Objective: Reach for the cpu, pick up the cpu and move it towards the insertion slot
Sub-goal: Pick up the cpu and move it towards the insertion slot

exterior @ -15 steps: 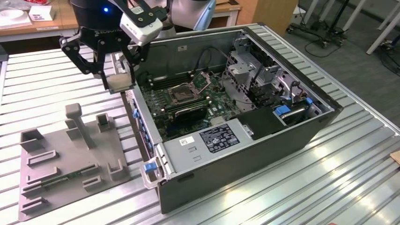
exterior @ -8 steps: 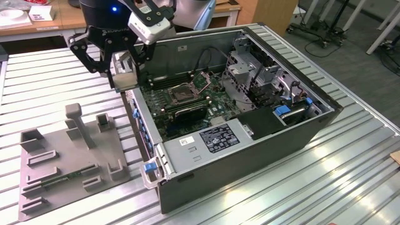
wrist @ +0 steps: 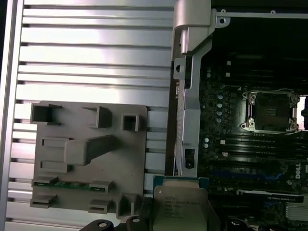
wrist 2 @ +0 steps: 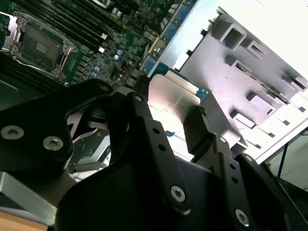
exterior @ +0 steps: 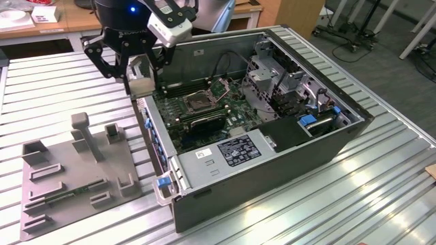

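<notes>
My gripper (exterior: pixel 142 76) is shut on the cpu (exterior: pixel 142 84), a thin pale silver square held above the open computer case's edge on the exterior view's left. In the second wrist view the cpu (wrist 2: pixel 173 98) sits clamped between the two black fingers (wrist 2: pixel 202 122). The first wrist view has the cpu (wrist: pixel 180 207) over the case wall, beside the grey fixture. The insertion slot (exterior: pixel 199 100), with a shiny metal frame and dark centre, lies on the green board inside the case, to the exterior view's right of the gripper; both wrist views show the slot (wrist 2: pixel 41 45) (wrist: pixel 272 110).
The grey plastic fixture (exterior: pixel 75 173) (wrist: pixel 89 159) with upright posts lies on the slatted metal table (exterior: pixel 61 87). The open computer case (exterior: pixel 354 120) holds drive cages, cables and a power supply with a white-and-black sticker label (exterior: pixel 238 148). Long black memory slots (wrist: pixel 250 144) flank the socket.
</notes>
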Controlling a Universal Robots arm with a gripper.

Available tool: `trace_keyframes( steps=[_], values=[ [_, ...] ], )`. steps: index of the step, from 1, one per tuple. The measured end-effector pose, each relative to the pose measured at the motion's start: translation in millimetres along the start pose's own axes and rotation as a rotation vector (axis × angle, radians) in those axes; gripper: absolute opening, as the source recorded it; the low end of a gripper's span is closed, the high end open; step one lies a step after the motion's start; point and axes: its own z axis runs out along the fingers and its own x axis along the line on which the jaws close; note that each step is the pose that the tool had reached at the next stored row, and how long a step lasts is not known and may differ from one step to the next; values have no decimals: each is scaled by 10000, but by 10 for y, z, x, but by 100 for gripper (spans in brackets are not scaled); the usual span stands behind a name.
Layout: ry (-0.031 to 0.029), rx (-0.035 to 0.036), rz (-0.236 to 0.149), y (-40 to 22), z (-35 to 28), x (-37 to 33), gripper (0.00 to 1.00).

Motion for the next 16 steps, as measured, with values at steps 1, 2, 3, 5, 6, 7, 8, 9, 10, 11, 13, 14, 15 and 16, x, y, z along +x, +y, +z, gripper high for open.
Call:
trace_keyframes(
  steps=[1,2,3,5,6,7,8,9,10,11,13,14,15,16],
  values=[
    [0,0,0,-1,0,-12,54],
    [1,1,0,-1,0,-23,54],
    [1,1,0,-2,0,-35,54],
    [1,0,-1,-3,0,-58,54],
    [1,0,0,-4,1,-69,54],
    [1,1,0,-4,1,-79,54],
    [1,0,0,-5,1,-89,54],
    [1,1,0,-5,1,-99,54],
    [1,1,0,-6,1,-109,54],
    [0,0,0,-6,1,-119,54],
    [1,1,1,-7,1,-141,54],
    [1,0,0,-8,1,-150,54],
    [1,0,0,-8,1,-157,54],
    [0,0,0,-9,2,-159,54]
  ],
)
